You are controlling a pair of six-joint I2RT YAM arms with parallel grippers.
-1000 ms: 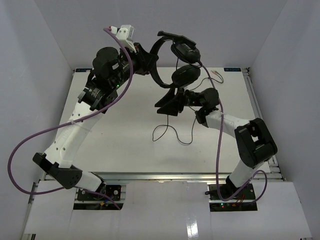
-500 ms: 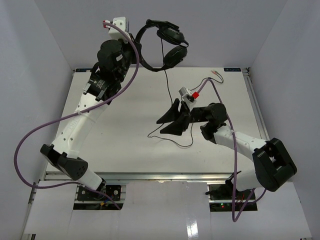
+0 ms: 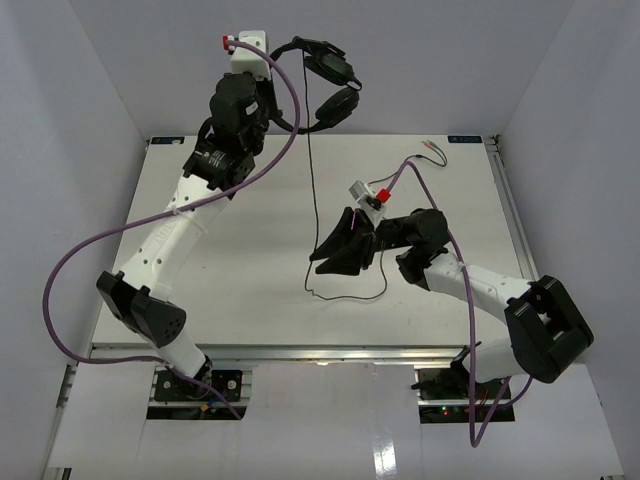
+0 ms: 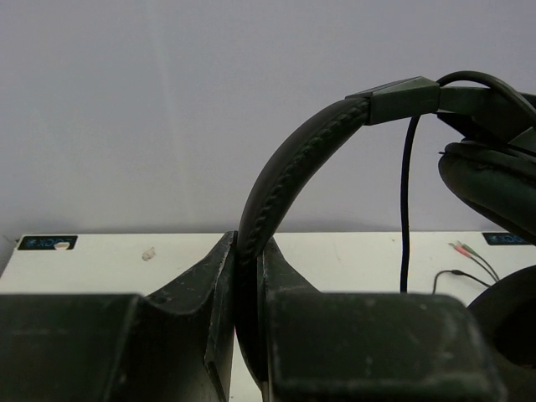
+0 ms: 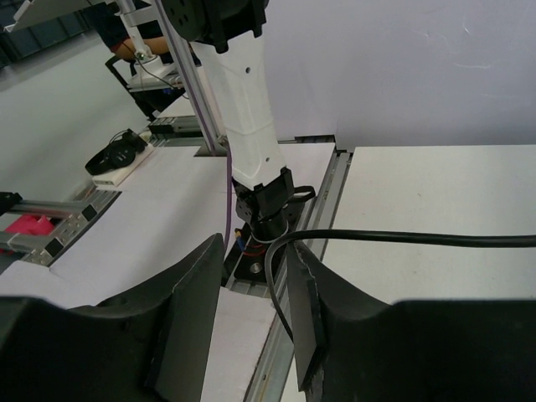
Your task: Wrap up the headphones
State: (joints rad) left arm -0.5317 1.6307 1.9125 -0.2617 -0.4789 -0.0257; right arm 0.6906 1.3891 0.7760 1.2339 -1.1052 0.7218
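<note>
The black headphones [image 3: 330, 85] hang high above the table's far edge, and my left gripper [image 3: 279, 93] is shut on their padded headband [image 4: 293, 167]. An earcup [image 4: 490, 180] shows at the right of the left wrist view. The thin black cable [image 3: 308, 190] drops straight down from the headphones to the table, loops there and runs off to the pink and green plugs [image 3: 432, 148] at the far right. My right gripper [image 3: 332, 257] hovers well above the middle of the table, open. The cable [image 5: 419, 238] bends between its jaws, against the right finger [image 5: 306, 285].
The white table [image 3: 230, 250] has metal rails along its near edge [image 3: 300, 352] and right edge. Purple robot cables [image 3: 110, 240] loop off both arms. The left arm's base [image 5: 260, 209] stands straight ahead of the right gripper. White walls enclose three sides.
The left arm has moved the headphones to the left, pulling the cable straight. The right gripper has moved towards the near side of the table, and its jaws have narrowed around the cable.
</note>
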